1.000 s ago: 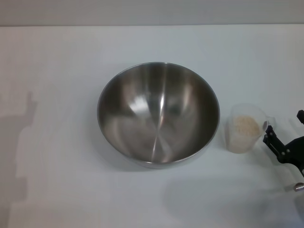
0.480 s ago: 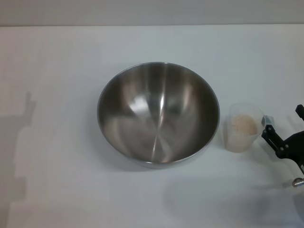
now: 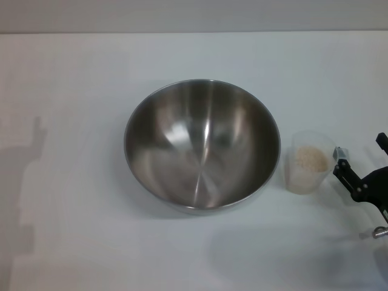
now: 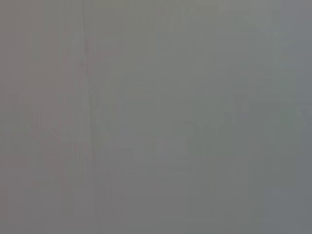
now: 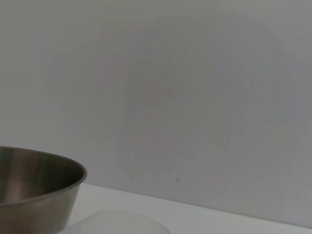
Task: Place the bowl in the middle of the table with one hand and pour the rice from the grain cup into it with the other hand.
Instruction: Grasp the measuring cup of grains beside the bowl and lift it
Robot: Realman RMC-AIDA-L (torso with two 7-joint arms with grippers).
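The steel bowl (image 3: 202, 145) stands empty in the middle of the white table (image 3: 73, 73). The clear grain cup (image 3: 310, 162) stands just right of the bowl, upright, with a heap of rice (image 3: 311, 159) inside. My right gripper (image 3: 359, 155) is at the table's right edge, right beside the cup's handle side, with its black fingers (image 3: 341, 171) apart and holding nothing. The right wrist view shows the bowl's side (image 5: 34, 190) and the cup's rim (image 5: 117, 223). My left gripper is out of view; the left wrist view shows only plain grey.
A grey wall (image 3: 194, 15) runs behind the table's far edge. Arm shadows lie on the table's left side (image 3: 27, 163).
My right gripper has crept a little toward the cup. The cup has shifted very slightly to the left. The bowl has not moved.
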